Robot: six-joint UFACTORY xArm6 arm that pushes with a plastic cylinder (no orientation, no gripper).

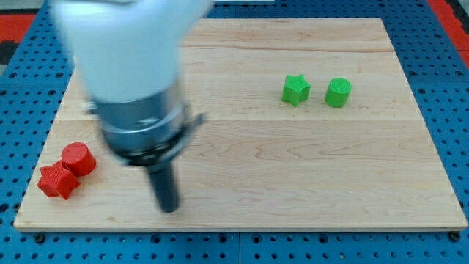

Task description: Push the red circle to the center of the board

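The red circle (78,158) sits near the board's lower left corner. A red star (57,180) touches it from the lower left. My tip (169,208) is at the end of the dark rod, to the right of both red blocks and a little lower, well apart from them. The arm's pale, blurred body fills the view's upper left and hides that part of the board.
A green star (295,89) and a green circle (338,92) stand side by side at the upper right. The wooden board (308,169) lies on a blue perforated table (454,88); its bottom edge is close below my tip.
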